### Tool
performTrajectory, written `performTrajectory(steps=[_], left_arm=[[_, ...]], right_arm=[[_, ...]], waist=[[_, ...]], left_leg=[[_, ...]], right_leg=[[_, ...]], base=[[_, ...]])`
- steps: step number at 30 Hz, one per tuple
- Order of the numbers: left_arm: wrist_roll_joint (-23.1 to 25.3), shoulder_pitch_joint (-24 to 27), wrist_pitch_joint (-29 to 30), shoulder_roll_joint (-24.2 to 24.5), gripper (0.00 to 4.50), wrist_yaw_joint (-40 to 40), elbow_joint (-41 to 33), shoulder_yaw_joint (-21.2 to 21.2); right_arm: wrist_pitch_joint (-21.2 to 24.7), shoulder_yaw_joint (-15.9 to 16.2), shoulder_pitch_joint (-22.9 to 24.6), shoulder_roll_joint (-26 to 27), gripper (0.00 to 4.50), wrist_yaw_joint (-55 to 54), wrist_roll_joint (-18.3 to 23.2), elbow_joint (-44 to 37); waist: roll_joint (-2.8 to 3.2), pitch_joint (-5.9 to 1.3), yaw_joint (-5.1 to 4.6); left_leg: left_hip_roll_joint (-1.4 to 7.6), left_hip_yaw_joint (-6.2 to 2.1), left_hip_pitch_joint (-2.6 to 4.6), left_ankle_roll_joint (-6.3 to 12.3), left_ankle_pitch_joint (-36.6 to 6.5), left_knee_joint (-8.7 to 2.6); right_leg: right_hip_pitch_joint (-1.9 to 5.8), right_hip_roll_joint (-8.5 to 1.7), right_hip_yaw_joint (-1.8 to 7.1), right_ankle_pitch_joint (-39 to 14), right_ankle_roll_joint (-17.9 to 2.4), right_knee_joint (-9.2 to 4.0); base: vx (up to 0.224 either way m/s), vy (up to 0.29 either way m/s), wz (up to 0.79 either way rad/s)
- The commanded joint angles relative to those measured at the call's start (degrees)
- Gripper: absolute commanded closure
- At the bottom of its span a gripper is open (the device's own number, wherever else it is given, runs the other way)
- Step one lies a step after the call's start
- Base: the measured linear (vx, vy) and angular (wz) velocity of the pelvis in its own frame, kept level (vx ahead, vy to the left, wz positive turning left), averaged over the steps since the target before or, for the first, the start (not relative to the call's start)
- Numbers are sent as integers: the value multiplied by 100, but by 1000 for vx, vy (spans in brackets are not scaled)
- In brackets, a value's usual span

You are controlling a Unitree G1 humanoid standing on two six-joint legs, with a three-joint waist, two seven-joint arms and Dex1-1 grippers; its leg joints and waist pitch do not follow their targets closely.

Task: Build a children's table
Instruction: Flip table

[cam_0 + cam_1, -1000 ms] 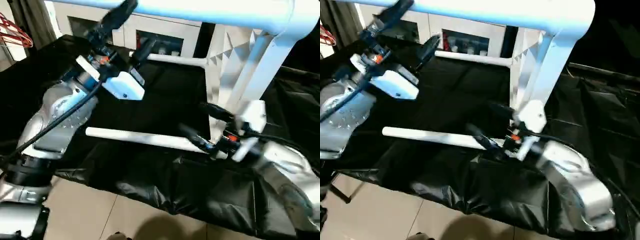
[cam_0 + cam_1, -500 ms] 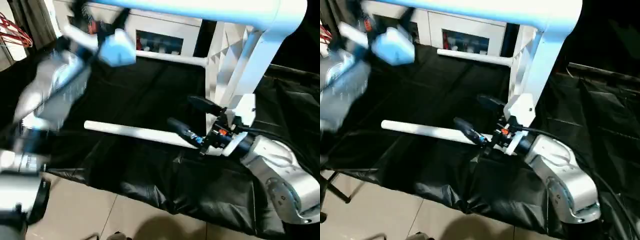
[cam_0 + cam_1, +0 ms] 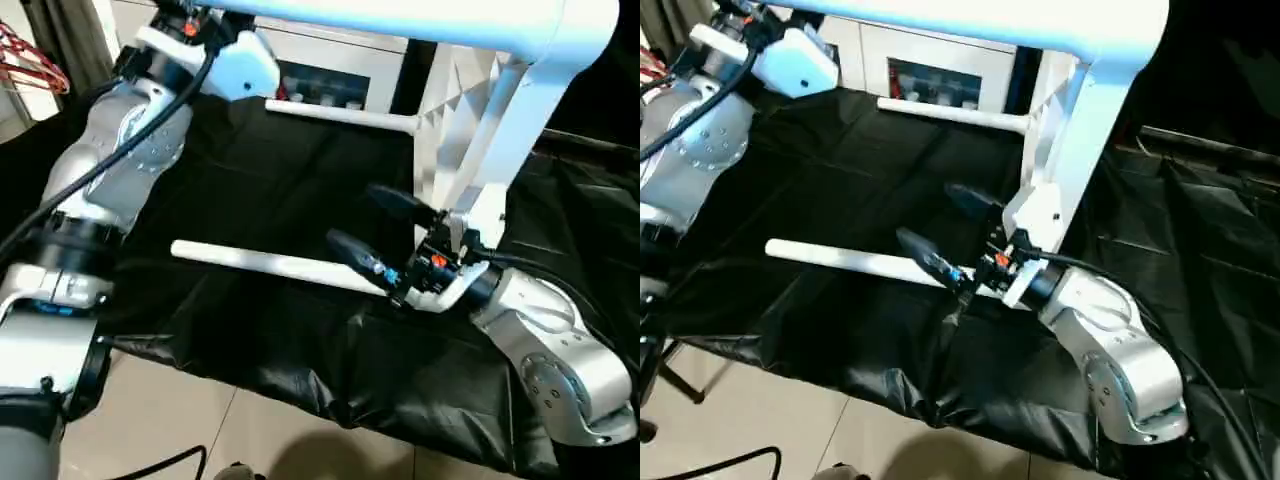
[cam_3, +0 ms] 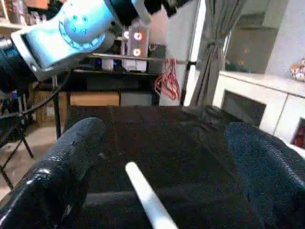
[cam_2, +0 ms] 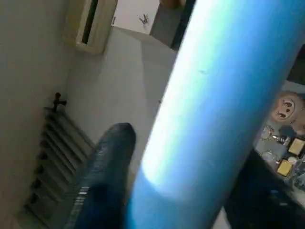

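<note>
The white table top [image 3: 505, 120] stands on edge at the right, its ribbed underside [image 3: 448, 95] facing left. One fitted leg [image 3: 400, 15] runs left from its upper corner, and another [image 3: 340, 114] from the far lower corner. A third runs left from the near lower corner. My right gripper [image 3: 372, 225] is open above that leg's near end, with nothing between its fingers [image 4: 62, 167]. My left gripper [image 3: 185, 12] is raised against the upper leg [image 5: 209, 109].
Black cloth [image 3: 250, 180] covers the work surface, and its front edge drops to a tiled floor [image 3: 170, 420]. A white cabinet with glass doors [image 3: 320, 82] stands behind. Red hangers [image 3: 25, 65] are at the far left.
My left arm swung up from over the cloth to the upper leg. My right gripper edged left above the near lower leg, whose free end has shifted slightly toward the back.
</note>
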Motion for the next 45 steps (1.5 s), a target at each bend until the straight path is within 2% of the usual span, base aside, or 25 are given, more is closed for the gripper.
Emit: performTrajectory(steps=[1, 2, 6, 7, 10, 11, 12, 14, 17, 18, 19, 20, 23, 27, 33, 36, 38, 40, 41, 45], left_arm=[[-232, -48, -99, -66, 208, -170, 56, -71], [-256, -37, -100, -70, 232, -207, 50, -75], [-774, 161, 245, -188, 239, -825, -265, 42], [-1063, 248, 554, -280, 239, -1155, -414, 140], [-1455, 363, 1150, -425, 241, -1536, -696, 319], [-1632, 400, 1408, -493, 241, -1644, -793, 415], [-1679, 409, 1475, -511, 241, -1670, -815, 442], [-2002, 426, 2054, -673, 241, -1822, -901, 670], [-2257, 418, 2875, -881, 241, -1879, -1056, 1047], [-2290, 402, 3046, -915, 241, -1863, -1075, 1131], [-2302, 399, 3166, -931, 241, -1872, -1116, 1176], [-2357, 383, 3262, -965, 241, -1844, -1114, 1243], [-2429, 363, 3588, -1028, 241, -1825, -1163, 1391], [-2460, 382, 3990, -1135, 241, -1811, -1248, 1572], [-2711, 387, 4675, -1357, 241, -1991, -1257, 1818], [-2722, 415, 4724, -1362, 241, -1980, -1220, 1839], [-2729, 481, 4788, -1392, 241, -1933, -1251, 1894], [-2722, 523, 4825, -1411, 241, -1910, -1277, 1919], [-2698, 624, 4932, -1447, 241, -1880, -1369, 1962], [-2660, 740, 5015, -1455, 241, -1856, -1452, 2016]], right_arm=[[-104, -49, -51, -11, 0, -4, -56, 72], [-111, -48, -49, -8, 0, -4, -60, 75], [-157, -53, -22, -14, 0, 1, -113, 99], [-175, -57, -3, -12, 0, 0, -136, 111], [-205, -51, 62, -16, 0, -7, -178, 142], [-225, -34, 98, -18, 0, -9, -198, 148], [-231, -29, 108, -18, 0, -8, -203, 149], [-236, -18, 155, -34, 0, 11, -204, 149], [-247, -72, 194, -82, 0, 82, -207, 169], [-245, -95, 195, -99, 0, 101, -199, 175], [-244, -110, 193, -107, 0, 111, -194, 178], [-242, -123, 191, -128, 0, 129, -190, 179], [-256, -165, 192, -189, 0, 177, -183, 195], [-259, -269, 198, -316, 0, 265, -158, 224], [-99, -396, 85, -604, 0, 555, 26, 170], [-16, -422, 31, -677, 0, 612, 107, 124], [276, -358, 78, -748, 0, 695, 347, -91], [421, -284, 142, -780, 0, 709, 406, -207], [603, -120, 355, -817, 0, 702, 411, -359], [627, 79, 668, -871, 0, 684, 253, -396]], waist=[[111, -352, 1], [113, -356, 17], [125, -355, 26], [118, -350, 24], [118, -343, 48], [100, -331, 85], [99, -328, 96], [107, -336, 141], [93, -320, 148], [112, -318, 157], [102, -319, 148], [102, -301, 142], [110, -312, 132], [129, -323, 135], [143, -361, 156], [138, -358, 172], [160, -352, 172], [143, -350, 171], [136, -356, 174], [136, -354, 177]], left_leg=[[534, -323, 182, -312, -1357, -483], [537, -319, 193, -330, -1373, -484], [540, -313, 189, -372, -1323, -489], [535, -306, 189, -375, -1325, -490], [535, -293, 191, -338, -1315, -485], [542, -288, 190, -314, -1313, -486], [536, -281, 185, -289, -1323, -483], [537, -273, 200, -253, -1274, -473], [530, -270, 175, -192, -1277, -478], [525, -276, 167, -171, -1282, -470], [524, -276, 158, -159, -1289, -470], [518, -293, 138, -118, -1355, -482], [515, -302, 140, -115, -1397, -479], [511, -293, 131, -19, -1244, -464], [492, -266, 116, 211, -886, -421], [487, -265, 106, 295, -820, -416], [503, -272, 123, 276, -911, -428], [508, -279, 122, 258, -954, -438], [517, -281, 115, 251, -910, -441], [518, -276, 108, 270, -839, -446]], right_leg=[[148, -550, 337, -280, -982, -355], [147, -558, 338, -258, -1010, -350], [150, -562, 334, -199, -1073, -332], [150, -565, 337, -214, -1086, -337], [149, -574, 343, -350, -1113, -347], [146, -594, 346, -510, -1093, -357], [140, -588, 349, -563, -1076, -374], [131, -590, 353, -601, -1069, -378], [141, -596, 354, -821, -1023, -396], [142, -604, 352, -954, -1008, -413], [151, -606, 354, -1014, -985, -418], [147, -608, 353, -1292, -897, -454], [143, -600, 347, -1519, -819, -476], [140, -593, 345, -1427, -828, -469], [159, -571, 333, -881, -970, -425], [171, -570, 325, -863, -1005, -428], [156, -564, 324, -1006, -983, -452], [167, -561, 323, -1079, -956, -456], [171, -571, 325, -1020, -934, -451], [166, -575, 324, -899, -932, -457]], base=[[0, 0, 0], [0, 0, 0], [0, 0, 0], [0, 0, 0], [0, 0, 0], [0, 0, 0], [0, 0, 0], [0, 0, 0], [0, 0, 0], [0, 0, 0], [0, 0, 0], [0, 0, 0], [0, 0, 0], [0, 0, 0], [0, 0, 0], [0, 0, 0], [0, 0, 0], [0, 0, 0], [0, 0, 0], [0, 0, 0]])
